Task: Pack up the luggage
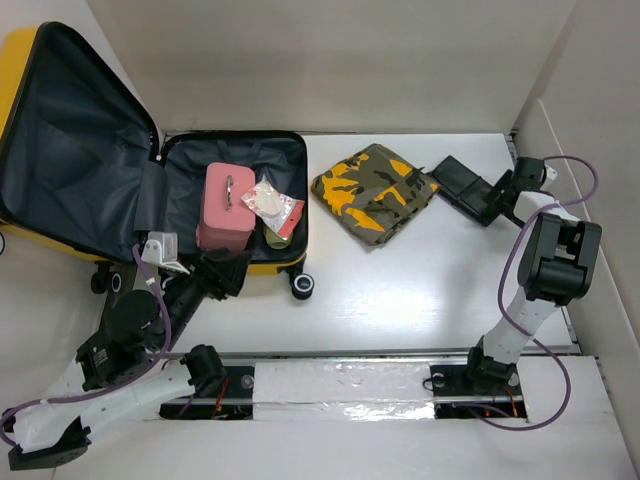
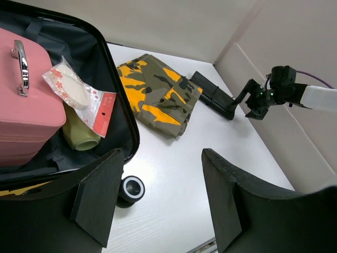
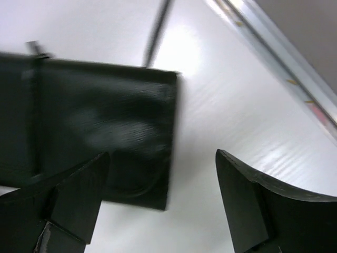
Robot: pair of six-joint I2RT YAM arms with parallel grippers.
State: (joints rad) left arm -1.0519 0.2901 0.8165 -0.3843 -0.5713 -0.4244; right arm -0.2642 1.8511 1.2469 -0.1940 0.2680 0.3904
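The yellow luggage [image 1: 20, 60] lies open at the left, its dark-lined lid raised and its base flat on the table. A pink boxy case [image 1: 228, 205], a clear snack packet [image 1: 272, 205] and a green bottle [image 2: 79, 136] lie in the base. My left gripper [image 1: 225, 270] is open and empty, above the luggage's front rim [image 2: 126, 113] near a wheel [image 2: 130, 188]. My right gripper [image 1: 487, 205] is open at the far right. Its left finger overlaps the corner of a flat black case [image 3: 105, 116], which also shows in the top view [image 1: 455, 178].
A folded camouflage garment [image 1: 375, 190] lies between the luggage and the black case. White walls [image 1: 590, 150] enclose the table at the back and right. A taped metal rail [image 1: 340, 380] runs along the near edge between the arm bases.
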